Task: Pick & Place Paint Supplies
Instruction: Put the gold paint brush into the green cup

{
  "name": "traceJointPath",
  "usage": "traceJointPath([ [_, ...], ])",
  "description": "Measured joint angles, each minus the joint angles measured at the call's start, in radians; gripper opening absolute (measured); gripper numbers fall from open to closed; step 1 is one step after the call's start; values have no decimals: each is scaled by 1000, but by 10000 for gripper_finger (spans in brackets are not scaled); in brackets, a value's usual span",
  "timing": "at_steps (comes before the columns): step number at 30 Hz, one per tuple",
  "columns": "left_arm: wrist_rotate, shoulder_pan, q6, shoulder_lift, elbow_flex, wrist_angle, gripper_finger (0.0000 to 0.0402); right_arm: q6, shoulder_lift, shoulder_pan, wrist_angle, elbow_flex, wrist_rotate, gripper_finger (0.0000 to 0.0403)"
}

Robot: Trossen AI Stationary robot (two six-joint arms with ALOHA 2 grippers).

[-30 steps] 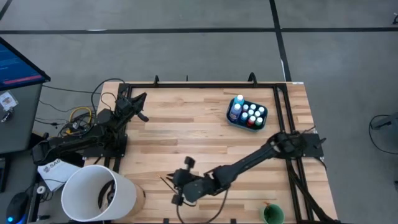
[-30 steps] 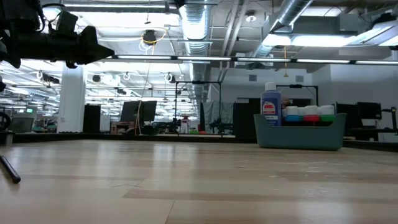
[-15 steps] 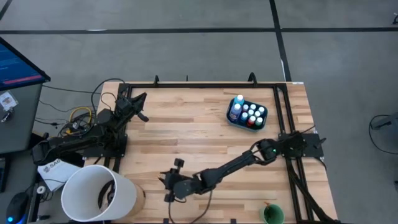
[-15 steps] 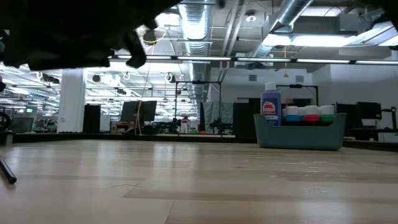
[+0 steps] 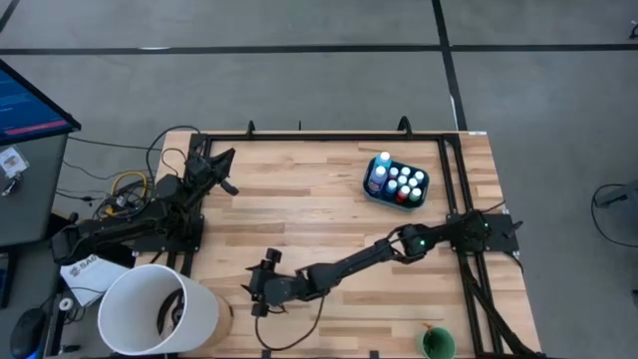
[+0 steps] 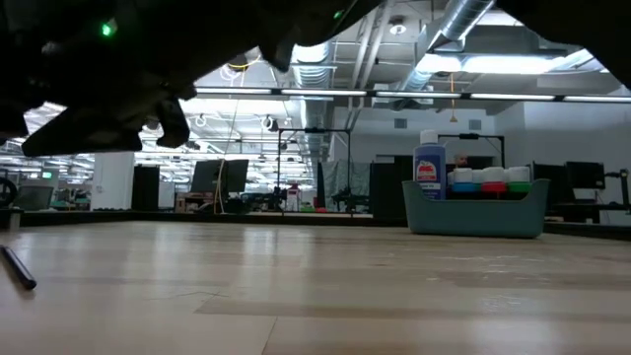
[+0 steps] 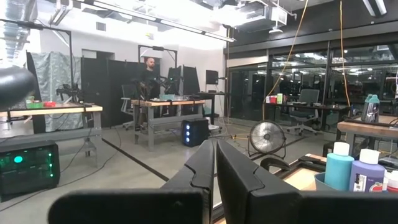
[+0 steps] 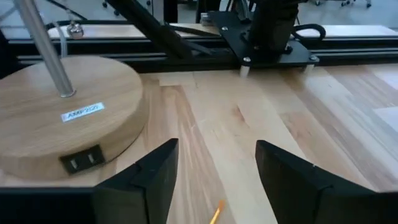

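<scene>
High: right gripper (image 5: 257, 291) near table (image 5: 299, 199) front edge, reaching for a brush; bottles in tub (image 5: 396, 183) toward back right corner. Left gripper (image 5: 221, 160) parked back left.

Low: brush (image 6: 17, 267) flat on table.

Left wrist: fingers (image 7: 239, 177) together.

Right wrist: fingers (image 8: 155, 171) apart, empty; orange brush tip (image 8: 215, 213) between them. Next: descend, close.

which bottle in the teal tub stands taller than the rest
The tall blue bottle with the white cap, at the teal plastic tub's left end in the low view. Its cap rises well above the short white-capped bottles beside it, which only just clear the rim.
</scene>
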Motion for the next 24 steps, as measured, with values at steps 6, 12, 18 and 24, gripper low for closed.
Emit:
traceJointPath([
  [6, 0, 0, 0, 0, 0, 0, 8, 45, 17, -3, -65, 15, -6, 201],
  [12, 0, 0, 0, 0, 0, 0, 8, 79, 19, -12, -113, 15, -7, 189],
  [18, 0, 0, 0, 0, 0, 0, 8, 94, 19, -15, -111, 3, -26, 180],
  [24, 0, 0, 0, 0, 0, 0, 8, 117, 44, -14, -113, 2, -40, 175],
])
